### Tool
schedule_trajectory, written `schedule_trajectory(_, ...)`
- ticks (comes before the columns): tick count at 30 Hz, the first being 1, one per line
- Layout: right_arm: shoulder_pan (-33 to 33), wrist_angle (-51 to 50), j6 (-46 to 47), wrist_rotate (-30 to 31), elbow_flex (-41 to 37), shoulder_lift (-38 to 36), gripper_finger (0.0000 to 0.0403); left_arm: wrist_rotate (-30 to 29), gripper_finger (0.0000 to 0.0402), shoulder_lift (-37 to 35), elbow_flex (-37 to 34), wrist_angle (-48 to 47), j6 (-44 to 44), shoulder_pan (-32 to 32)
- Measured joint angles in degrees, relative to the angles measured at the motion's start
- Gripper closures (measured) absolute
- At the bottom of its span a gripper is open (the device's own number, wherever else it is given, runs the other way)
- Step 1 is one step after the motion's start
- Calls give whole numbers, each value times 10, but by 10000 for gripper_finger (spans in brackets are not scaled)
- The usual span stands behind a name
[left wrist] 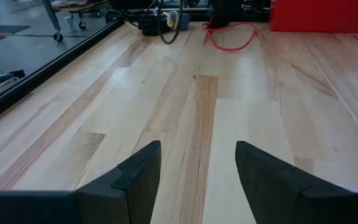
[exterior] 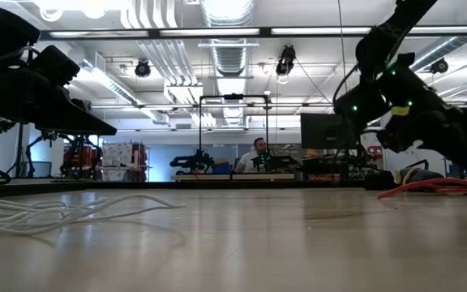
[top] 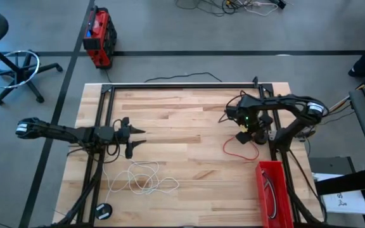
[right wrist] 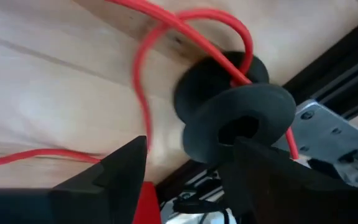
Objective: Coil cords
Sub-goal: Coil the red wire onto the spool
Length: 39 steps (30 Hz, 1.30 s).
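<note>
A red cord point(top: 239, 149) lies in a loose loop on the wooden table at the right. In the right wrist view part of the red cord point(right wrist: 185, 25) runs around a black spool point(right wrist: 235, 106). My right gripper point(top: 243, 132) hangs open just above it, and the spool stands in front of one finger point(right wrist: 260, 174). A white cord point(top: 142, 177) lies in loose loops near the front left. My left gripper point(top: 136, 137) is open and holds nothing, a little beyond the white cord. A grey cord point(top: 270, 190) lies in the red bin point(top: 261, 170). My right gripper has one finger point(right wrist: 253, 163) right at the flange point(right wrist: 241, 121) of the black spool. I cannot tell whether it touches it. The other finger point(right wrist: 120, 171) stands clear, with only table and red cord beyond it.
A second black spool point(top: 103, 211) lies at the table's front left corner. The black frame rail point(top: 182, 86) runs along the far edge, with uprights at both sides. Bare wood point(top: 182, 139) spans the middle between the arms. A person point(exterior: 258, 154) sits far behind the table.
</note>
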Motion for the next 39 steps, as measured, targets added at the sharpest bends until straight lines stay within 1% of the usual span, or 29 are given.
schedule_trajectory(4, -10, 3, -7, 1, -19, 17, 185, 0, 203, 0, 0, 0, 0, 0)
schedule_trajectory(10, -12, 63, -19, 4, -18, 26, 204, 0, 203, 0, 0, 0, 0, 0)
schedule_trajectory(16, -12, 70, -24, 5, -20, 36, 227, 0, 203, 0, 0, 0, 0, 0)
schedule_trajectory(19, -11, 73, -22, 12, -20, 36, 249, 0, 203, 0, 0, 0, 0, 0)
schedule_trajectory(23, -11, 74, 0, 18, -20, 25, 298, 0, 203, 0, 0, 0, 0, 0)
schedule_trajectory(25, -8, 69, 4, 20, -20, 9, 322, 0, 203, 0, 0, 0, 0, 0)
schedule_trajectory(28, 4, 44, 24, 19, -8, -18, 329, 0, 203, 0, 0, 0, 0, 0)
schedule_trajectory(30, 19, 17, 41, 18, 6, -48, 351, 0, 203, 0, 0, 0, 0, 0)
schedule_trajectory(31, 28, 6, 49, 17, 13, -63, 356, 0, 203, 0, 0, 0, 0, 0)
schedule_trajectory(36, 97, 0, 113, 22, 68, -158, 367, 0, 203, 0, 0, 0, 0, 0)
schedule_trajectory(39, 151, 15, 159, 65, 102, -212, 382, 0, 203, 0, 0, 0, 0, 0)
